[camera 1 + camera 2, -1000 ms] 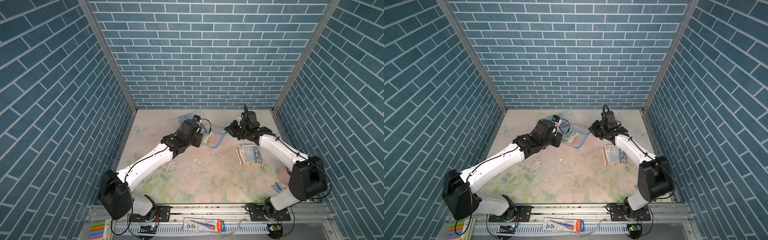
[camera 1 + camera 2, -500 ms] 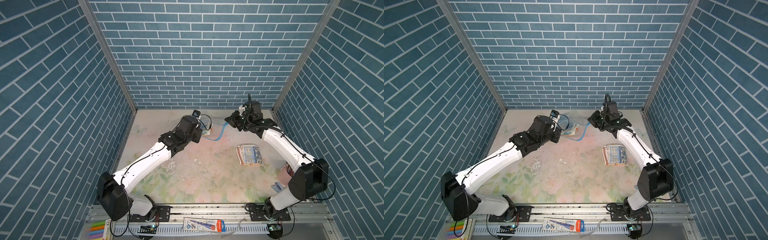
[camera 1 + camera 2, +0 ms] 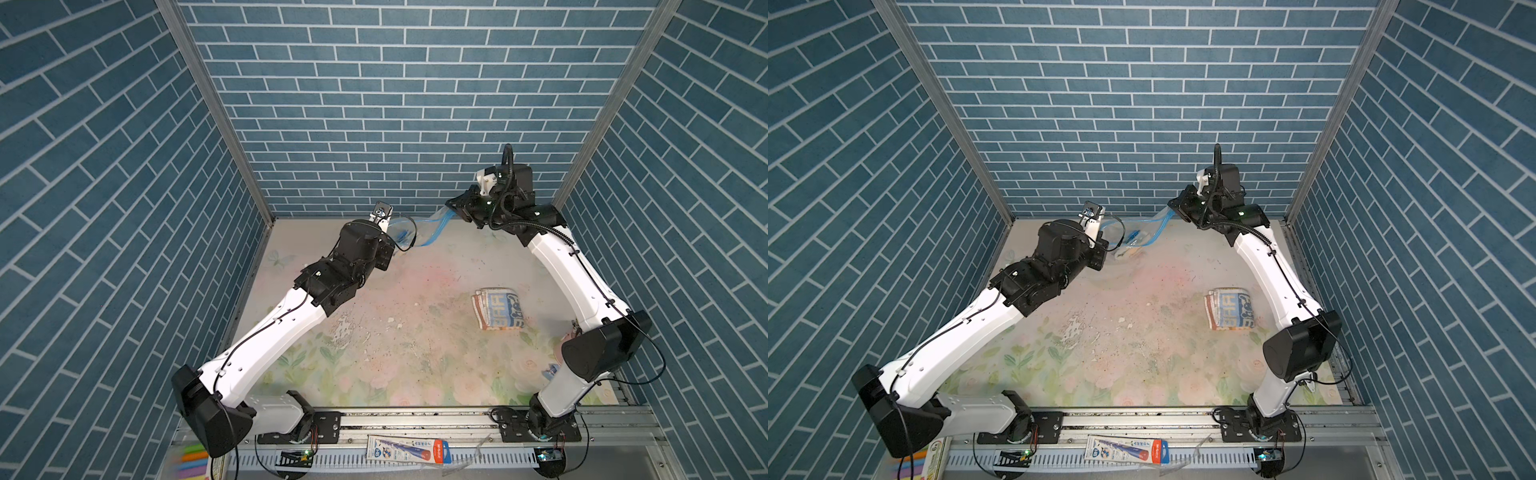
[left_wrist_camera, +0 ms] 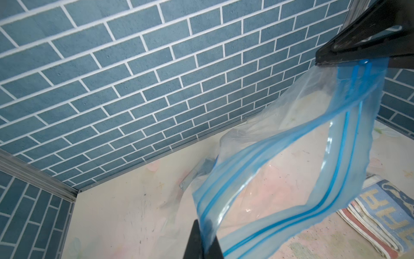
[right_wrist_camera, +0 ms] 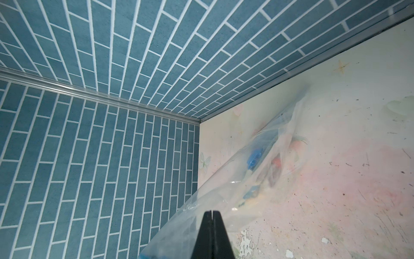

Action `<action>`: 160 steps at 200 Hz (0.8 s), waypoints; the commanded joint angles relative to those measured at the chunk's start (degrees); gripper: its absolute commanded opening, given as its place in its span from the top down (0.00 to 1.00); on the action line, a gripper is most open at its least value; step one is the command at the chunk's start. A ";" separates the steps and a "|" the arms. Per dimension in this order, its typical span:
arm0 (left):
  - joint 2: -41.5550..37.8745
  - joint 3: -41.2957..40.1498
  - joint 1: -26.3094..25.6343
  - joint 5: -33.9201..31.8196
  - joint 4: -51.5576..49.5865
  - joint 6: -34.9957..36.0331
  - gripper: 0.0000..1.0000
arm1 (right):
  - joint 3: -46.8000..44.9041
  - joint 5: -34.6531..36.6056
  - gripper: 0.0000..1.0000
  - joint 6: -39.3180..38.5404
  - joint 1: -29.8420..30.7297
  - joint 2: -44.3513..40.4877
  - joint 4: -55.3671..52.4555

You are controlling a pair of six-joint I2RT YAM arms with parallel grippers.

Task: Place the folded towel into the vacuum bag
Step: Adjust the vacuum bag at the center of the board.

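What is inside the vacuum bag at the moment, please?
No towel: the bag looks empty, and the towel lies outside it. The bag's crumpled end, by the blue valve, is too hazy to see into.

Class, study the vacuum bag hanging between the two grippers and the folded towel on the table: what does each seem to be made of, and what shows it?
The vacuum bag: thin, soft plastic film, clear but slightly hazy, glossy; the table shows through it, and it sags and twists. The folded towel: woven cloth, probably cotton, matte; stacked fold edges and a blue pattern with striped borders.
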 commanded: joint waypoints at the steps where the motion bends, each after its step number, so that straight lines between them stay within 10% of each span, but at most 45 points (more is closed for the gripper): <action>1: -0.56 1.86 0.39 -1.94 2.18 1.73 1.00 | 2.11 -1.64 1.00 -2.32 -0.19 1.83 -2.13; 105: -3.08 3.83 2.62 -5.80 -2.31 6.50 1.00 | 31.95 -10.12 1.00 -6.10 3.70 22.75 -10.81; 160: -7.09 -10.63 -4.96 1.10 -6.83 -7.43 1.00 | 9.78 -1.02 1.00 -9.96 4.04 14.18 -11.06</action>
